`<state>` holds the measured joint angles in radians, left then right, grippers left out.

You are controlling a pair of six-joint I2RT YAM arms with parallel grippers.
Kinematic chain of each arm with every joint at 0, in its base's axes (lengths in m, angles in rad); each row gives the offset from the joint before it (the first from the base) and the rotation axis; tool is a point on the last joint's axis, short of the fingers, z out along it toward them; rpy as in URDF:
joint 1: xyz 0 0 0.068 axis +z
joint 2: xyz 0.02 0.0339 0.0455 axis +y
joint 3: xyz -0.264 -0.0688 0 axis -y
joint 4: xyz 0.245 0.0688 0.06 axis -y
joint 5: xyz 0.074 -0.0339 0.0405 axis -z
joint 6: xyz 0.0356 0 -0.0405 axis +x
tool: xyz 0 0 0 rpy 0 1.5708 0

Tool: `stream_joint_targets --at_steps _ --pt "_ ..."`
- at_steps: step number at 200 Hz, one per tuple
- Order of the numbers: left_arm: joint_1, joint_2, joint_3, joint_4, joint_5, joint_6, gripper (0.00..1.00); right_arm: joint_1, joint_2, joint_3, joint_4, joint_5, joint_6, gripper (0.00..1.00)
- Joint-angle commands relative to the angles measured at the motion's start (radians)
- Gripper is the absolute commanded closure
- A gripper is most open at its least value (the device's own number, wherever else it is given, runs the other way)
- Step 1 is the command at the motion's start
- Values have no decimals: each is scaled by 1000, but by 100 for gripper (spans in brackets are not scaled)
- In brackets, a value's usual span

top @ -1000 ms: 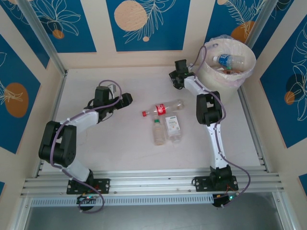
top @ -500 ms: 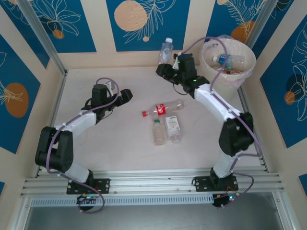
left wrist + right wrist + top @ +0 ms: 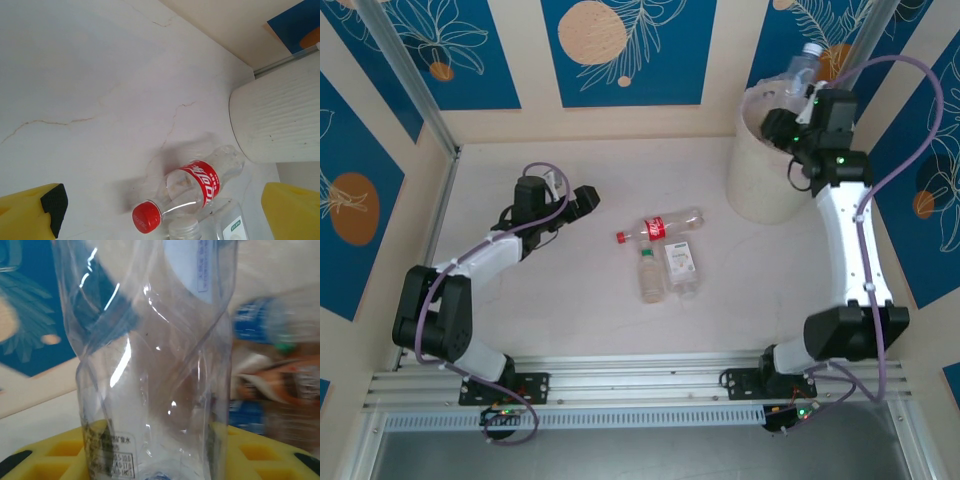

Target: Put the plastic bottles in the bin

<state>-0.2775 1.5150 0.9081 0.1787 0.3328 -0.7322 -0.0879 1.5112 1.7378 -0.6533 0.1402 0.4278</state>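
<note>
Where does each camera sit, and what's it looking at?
Top external: high behind the robot, looking down at the table; left arm and right arm show.
Left wrist: on that wrist, facing the red-capped bottle and bin; yellow fingers show.
Right wrist: on that wrist, facing the gripped clear bottle; yellow fingers show.
Top and left wrist share the red-capped bottle and bin.

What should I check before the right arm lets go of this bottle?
1. Right tool shut on the clear bottle: ok.
2. Bottle above the bin opening: cannot tell; it looks near the far rim.
3. Left tool open, away from the bin: ok.
4. Table cleared: not ok; the red-label bottle, white-label bottle and the bottle beside it lie there.
</note>
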Motion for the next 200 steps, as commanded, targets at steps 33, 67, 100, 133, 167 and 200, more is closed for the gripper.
stream_joint_targets --at_steps 33,67,100,133,167,200 --pt "-14 -59 -24 -13 -1 -17 0 -64 159 203 -210 -56 -17 9" --pt "-16 -63 -26 -25 -10 -8 0 -67 56 99 -88 5 10 1" --pt "-24 -43 -13 -38 1 5 0 -76 -60 -37 49 38 14 1" --pt "-57 -15 33 -83 20 67 0 -114 -124 -142 140 -127 24 0" --pt "-151 7 93 -192 -79 210 0 -115 -227 -305 302 -341 91 0" --pt "-227 65 161 -299 -95 386 0 -61 -348 -489 511 -511 150 1"
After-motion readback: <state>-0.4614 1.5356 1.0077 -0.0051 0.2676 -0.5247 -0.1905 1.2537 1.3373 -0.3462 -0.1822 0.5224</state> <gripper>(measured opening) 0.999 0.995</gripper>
